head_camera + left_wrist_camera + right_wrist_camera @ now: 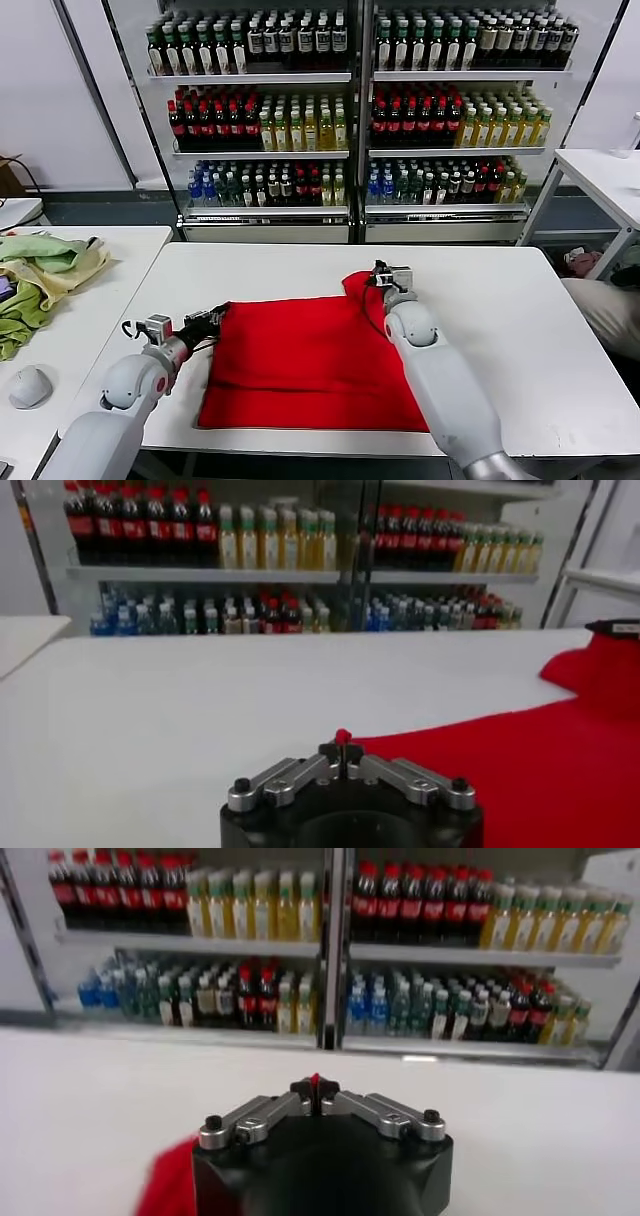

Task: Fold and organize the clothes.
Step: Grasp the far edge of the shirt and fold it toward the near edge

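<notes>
Bright red T-shirt [300, 365], soft fabric, spread mostly flat across the near middle of the white worktop [500, 300]. Far corners at 10 and 1 o'clock pinched and lifted, the 1 o'clock corner bunched upward.

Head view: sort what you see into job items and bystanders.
Job:
- red T-shirt
- left tool, shut on its far left corner
- right tool, shut on its far right corner

Bystanders:
- pale green and yellow cloths
- bottle shelves
</notes>
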`<state>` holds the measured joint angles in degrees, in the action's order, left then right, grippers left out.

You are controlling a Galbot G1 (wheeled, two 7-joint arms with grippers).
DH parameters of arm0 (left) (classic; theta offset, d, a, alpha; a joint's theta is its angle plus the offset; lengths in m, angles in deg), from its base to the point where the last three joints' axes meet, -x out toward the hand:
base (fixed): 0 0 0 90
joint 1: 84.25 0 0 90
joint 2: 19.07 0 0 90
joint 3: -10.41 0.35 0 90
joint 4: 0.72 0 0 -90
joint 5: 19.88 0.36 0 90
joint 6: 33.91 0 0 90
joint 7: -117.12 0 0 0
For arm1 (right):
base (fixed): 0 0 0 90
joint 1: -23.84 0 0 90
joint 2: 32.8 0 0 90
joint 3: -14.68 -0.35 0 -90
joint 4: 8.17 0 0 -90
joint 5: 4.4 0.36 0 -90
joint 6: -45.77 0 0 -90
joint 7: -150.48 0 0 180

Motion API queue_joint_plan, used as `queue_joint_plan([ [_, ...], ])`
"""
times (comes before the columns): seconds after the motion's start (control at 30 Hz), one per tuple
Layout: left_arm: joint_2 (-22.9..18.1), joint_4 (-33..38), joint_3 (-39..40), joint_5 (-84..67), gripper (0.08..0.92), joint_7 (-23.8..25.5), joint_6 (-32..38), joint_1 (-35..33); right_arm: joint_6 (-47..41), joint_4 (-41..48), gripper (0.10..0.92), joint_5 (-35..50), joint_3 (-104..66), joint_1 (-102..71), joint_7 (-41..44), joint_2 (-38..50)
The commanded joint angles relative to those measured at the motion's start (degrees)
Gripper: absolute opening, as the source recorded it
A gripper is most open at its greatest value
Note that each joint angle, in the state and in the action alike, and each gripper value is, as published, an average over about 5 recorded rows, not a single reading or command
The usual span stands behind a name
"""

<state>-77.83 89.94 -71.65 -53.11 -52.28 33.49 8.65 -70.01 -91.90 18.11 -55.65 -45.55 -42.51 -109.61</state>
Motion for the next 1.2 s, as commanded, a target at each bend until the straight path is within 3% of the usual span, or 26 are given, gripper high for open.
queue_joint_plan([
  [0.03, 1.6, 9.9, -3.9, -4.6, 0.085, -0.6, 2.2, -8.6, -6.3, -28.7, 0.121, 6.5, -2.6, -18.0, -2.9, 9.1],
  [0.47, 2.4, 14.3, -7.6, -3.2, 0.085, 0.2, 4.0, -18.6, -4.3, -40.1, 0.121, 2.1, -8.1, -36.1, -2.7, 10.6],
  [1.2, 5.1, 20.1, -11.2, -1.2, 0.085, 2.5, 3.7, -27.5, -4.4, -43.8, 0.121, -2.4, -11.6, -43.9, -2.5, 10.8],
])
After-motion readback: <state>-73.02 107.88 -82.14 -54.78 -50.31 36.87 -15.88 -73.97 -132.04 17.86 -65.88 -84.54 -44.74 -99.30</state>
